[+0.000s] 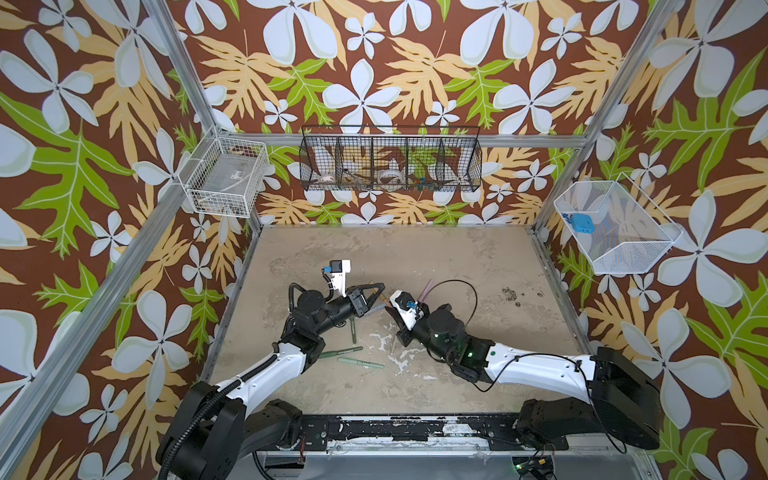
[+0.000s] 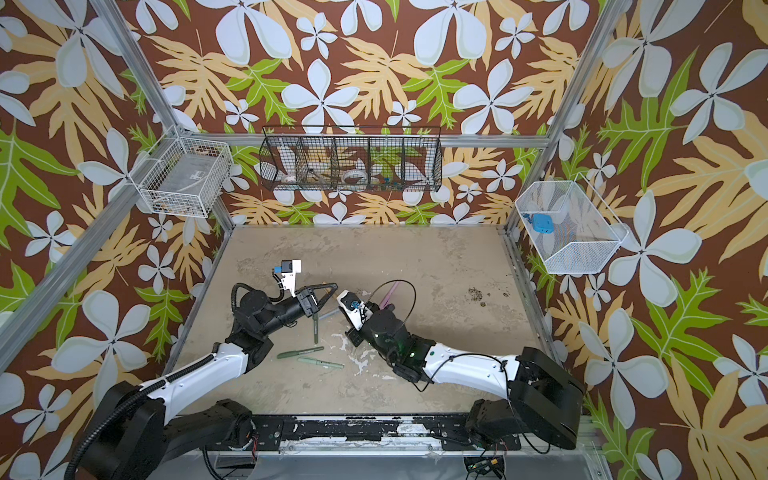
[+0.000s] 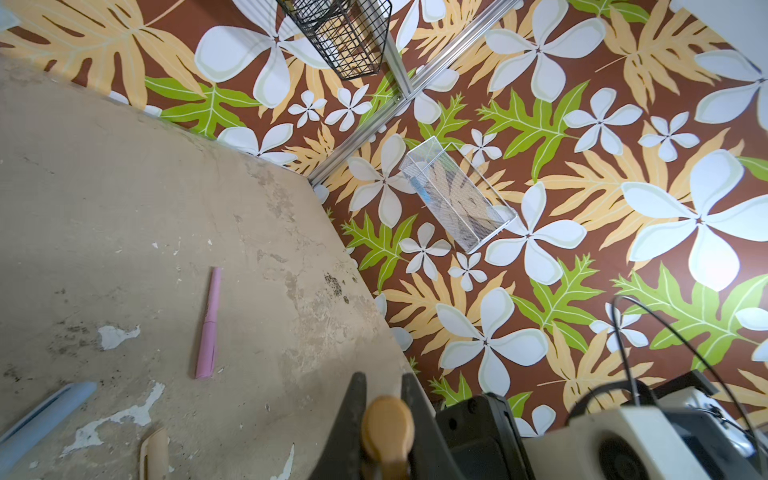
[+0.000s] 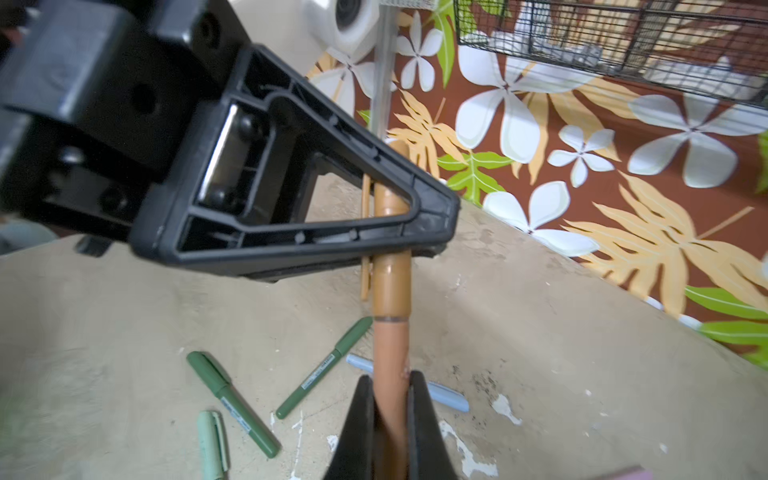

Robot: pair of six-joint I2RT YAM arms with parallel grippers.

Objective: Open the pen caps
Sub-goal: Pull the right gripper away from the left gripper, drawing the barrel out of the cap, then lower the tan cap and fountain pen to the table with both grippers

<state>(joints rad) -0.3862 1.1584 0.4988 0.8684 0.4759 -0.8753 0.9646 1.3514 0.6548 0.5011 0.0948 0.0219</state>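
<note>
Uncapping step on the brown pen [image 4: 388, 349], held above the table [image 4: 540, 311]: right gripper [image 4: 390, 390] clamped on its barrel, left gripper [image 3: 383, 395] clamped on the brown cap [image 4: 390, 286], cap apparently seated; next move likely needs a straight pull apart along the pen's axis.
</note>
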